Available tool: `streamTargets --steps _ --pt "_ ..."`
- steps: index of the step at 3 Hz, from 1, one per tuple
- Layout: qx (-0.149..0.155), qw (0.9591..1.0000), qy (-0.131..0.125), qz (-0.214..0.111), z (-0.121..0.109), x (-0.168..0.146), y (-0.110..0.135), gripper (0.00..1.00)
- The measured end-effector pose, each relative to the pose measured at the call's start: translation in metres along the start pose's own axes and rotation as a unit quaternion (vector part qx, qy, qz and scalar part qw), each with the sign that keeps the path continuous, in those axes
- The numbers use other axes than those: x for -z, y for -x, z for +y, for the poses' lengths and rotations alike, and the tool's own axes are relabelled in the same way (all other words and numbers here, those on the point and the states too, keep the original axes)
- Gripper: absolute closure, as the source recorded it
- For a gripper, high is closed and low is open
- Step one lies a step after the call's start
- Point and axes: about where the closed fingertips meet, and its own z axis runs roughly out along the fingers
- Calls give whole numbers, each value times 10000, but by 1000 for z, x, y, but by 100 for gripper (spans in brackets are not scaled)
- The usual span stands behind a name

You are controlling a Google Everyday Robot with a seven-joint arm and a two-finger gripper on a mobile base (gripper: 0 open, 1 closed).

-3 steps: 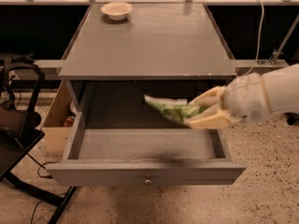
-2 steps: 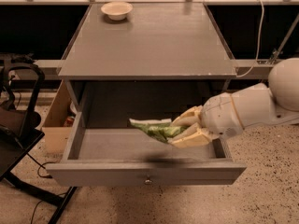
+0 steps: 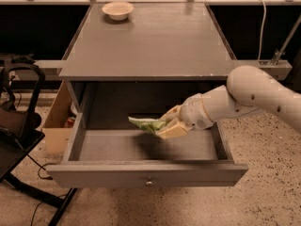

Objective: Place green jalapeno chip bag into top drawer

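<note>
Camera view: tool [image 3: 163, 126] over drawer [image 3: 103, 174], w/bag [image 3: 143, 123]

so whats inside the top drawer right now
The gripper, shut on the chip bag, hangs above the drawer floor. The floor that shows is bare; the part they cover can't be seen.

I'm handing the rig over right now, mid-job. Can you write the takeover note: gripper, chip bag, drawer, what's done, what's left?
The gripper is shut on the chip bag, reaching in from the right over the open drawer.
The chip bag hangs above the drawer floor with its shadow below it; it is not set down.
The drawer is pulled out.
Done: bag grasped and brought over the drawer.
Left: lower, release the bag inside, withdraw the arm.
A bowl sits at the back left of the cabinet top, not involved.
</note>
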Motion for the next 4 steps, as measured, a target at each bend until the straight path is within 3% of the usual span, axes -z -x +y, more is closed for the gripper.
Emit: streamTargets --steps 1,2,4 --pt "-103 9998 -143 -111 -8 -22 -8 100" --pt "-105 9997 -181 -117 -10 -23 -8 82" --pt "-105 9997 -180 -117 -10 -23 -8 35"
